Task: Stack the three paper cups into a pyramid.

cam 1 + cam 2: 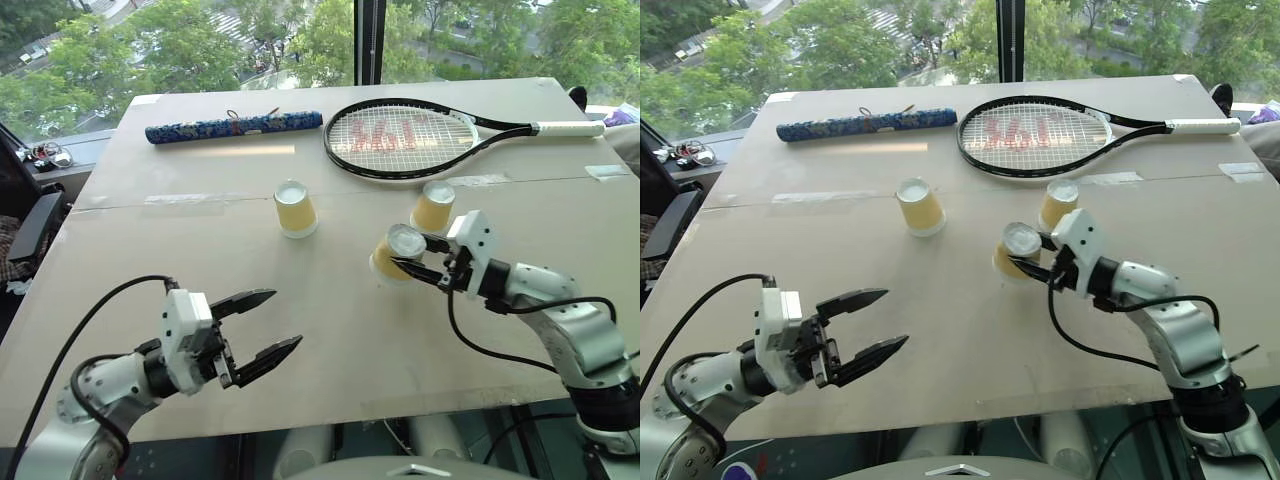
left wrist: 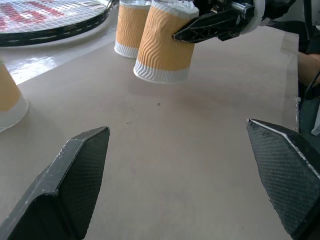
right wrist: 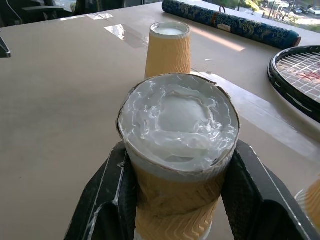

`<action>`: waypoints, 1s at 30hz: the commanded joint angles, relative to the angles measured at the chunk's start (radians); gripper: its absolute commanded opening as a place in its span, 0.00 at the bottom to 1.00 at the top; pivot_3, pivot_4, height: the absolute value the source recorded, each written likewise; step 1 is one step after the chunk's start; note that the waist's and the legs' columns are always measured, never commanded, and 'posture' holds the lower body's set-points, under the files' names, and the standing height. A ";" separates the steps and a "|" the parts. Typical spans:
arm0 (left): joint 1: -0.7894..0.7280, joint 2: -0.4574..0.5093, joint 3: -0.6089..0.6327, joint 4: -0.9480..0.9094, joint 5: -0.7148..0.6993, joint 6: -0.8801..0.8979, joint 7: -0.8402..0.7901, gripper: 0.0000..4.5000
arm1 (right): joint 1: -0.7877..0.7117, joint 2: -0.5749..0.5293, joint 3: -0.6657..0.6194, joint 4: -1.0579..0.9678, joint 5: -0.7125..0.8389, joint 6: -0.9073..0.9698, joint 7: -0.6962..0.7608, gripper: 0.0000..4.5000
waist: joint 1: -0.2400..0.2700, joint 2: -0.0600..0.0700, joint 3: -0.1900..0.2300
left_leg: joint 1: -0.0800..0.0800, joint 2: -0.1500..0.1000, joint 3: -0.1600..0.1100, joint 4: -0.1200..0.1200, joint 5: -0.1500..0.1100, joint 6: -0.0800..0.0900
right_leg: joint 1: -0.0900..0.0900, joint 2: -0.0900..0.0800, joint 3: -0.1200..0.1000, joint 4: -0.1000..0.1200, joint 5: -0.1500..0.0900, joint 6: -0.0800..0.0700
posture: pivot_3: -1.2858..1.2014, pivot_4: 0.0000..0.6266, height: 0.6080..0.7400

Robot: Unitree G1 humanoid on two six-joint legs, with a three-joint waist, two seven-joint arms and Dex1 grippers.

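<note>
Nearest the head camera, the left gripper hovers over bare table with its jaws spread wide and nothing between them, well on the near side of the tennis racket. On the racket's near side, the right gripper has its jaws clamped on the sides of one upside-down paper cup, tilted; the cup's lower sides show below its fingers, and whether its rim touches the table cannot be told. A second cup stands just beyond it, clear of the racket's frame, a third cup stands apart beside the racket's head, and a blue patterned roll lies beside the racket at the far edge.
</note>
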 commanded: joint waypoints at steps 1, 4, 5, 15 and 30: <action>0.067 -0.024 0.074 -0.012 -0.039 -0.049 -0.040 1.00 | -0.034 0.016 0.014 0.026 -0.034 -0.041 -0.002 0.35 | 0.000 0.000 0.000 | -0.002 0.000 -0.001 0.000 0.000 0.000 | 0.000 0.000 -0.001 -0.002 0.000 0.000 | 0.52 0.24 1.00; 0.105 -0.038 0.099 -0.023 -0.044 -0.065 -0.056 1.00 | -0.065 0.033 0.029 0.056 -0.044 -0.052 0.013 0.35 | -0.001 0.000 0.000 | -0.007 0.000 -0.004 0.000 0.000 0.000 | -0.005 0.000 -0.004 -0.003 0.000 0.000 | 0.52 0.24 1.00; 0.109 -0.041 0.103 -0.025 -0.040 -0.072 -0.056 1.00 | -0.077 0.043 0.037 0.069 -0.051 -0.053 0.013 0.35 | -0.001 0.000 0.000 | -0.008 0.000 -0.004 0.000 0.000 0.000 | -0.006 0.000 -0.004 -0.003 0.000 0.000 | 0.52 0.24 1.00; 0.125 -0.056 0.110 -0.030 -0.027 -0.097 -0.052 1.00 | -0.160 0.086 0.094 0.190 -0.104 -0.069 0.052 0.80 | -0.003 0.000 0.000 | -0.010 -0.001 -0.007 0.001 0.000 0.000 | -0.006 -0.001 -0.007 -0.003 0.000 0.000 | 0.52 0.24 1.00; -0.025 -0.018 0.066 -0.034 -0.069 -0.015 0.008 1.00 | -0.182 -0.082 -0.218 0.096 0.035 0.025 0.000 0.98 | -0.006 0.001 0.000 | -0.010 -0.001 -0.008 0.001 0.000 0.000 | -0.005 -0.001 -0.009 -0.003 0.000 0.000 | 0.52 0.24 1.00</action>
